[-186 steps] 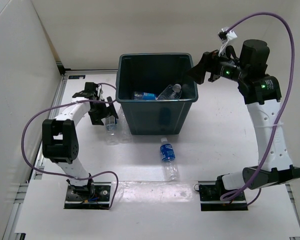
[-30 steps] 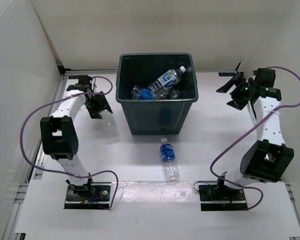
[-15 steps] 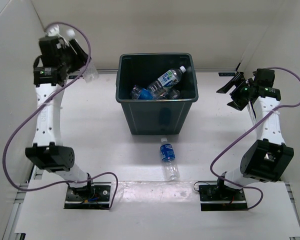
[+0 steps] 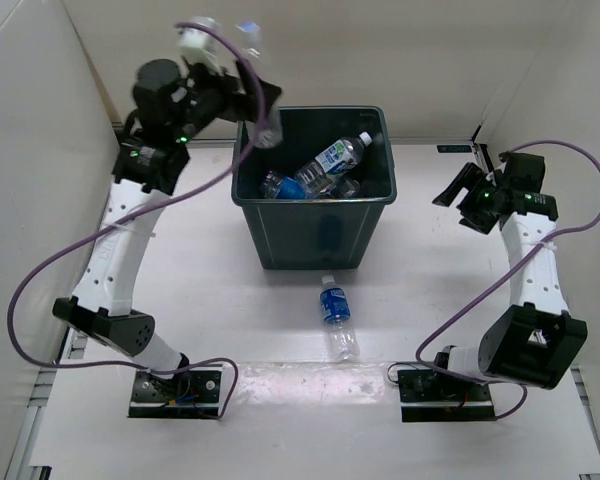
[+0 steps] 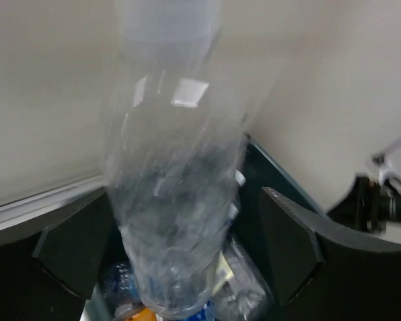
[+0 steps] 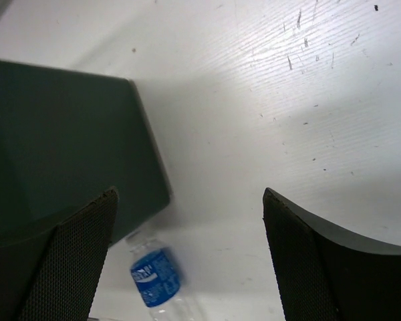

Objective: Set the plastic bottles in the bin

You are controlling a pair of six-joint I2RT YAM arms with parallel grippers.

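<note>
My left gripper (image 4: 265,105) is raised over the back left corner of the dark teal bin (image 4: 310,240). Its jaws stand wide open, with a clear plastic bottle (image 5: 174,200) blurred between the fingers and a gap beside the right finger. The same bottle (image 4: 266,128) shows just above the bin rim. Inside the bin lie a bottle with a whitish label (image 4: 332,160) and a blue-labelled one (image 4: 280,185). Another blue-labelled bottle (image 4: 336,312) lies on the table in front of the bin, also in the right wrist view (image 6: 152,281). My right gripper (image 4: 456,200) is open and empty, right of the bin.
White walls enclose the table on the left, back and right. A purple cable loops from each arm. The bin's side wall (image 6: 60,140) fills the left of the right wrist view. Both arm bases stand at the near edge.
My left arm has risen from low on the left of the bin to above the bin's back left corner, carrying the clear bottle. My right gripper has shifted right and down.
</note>
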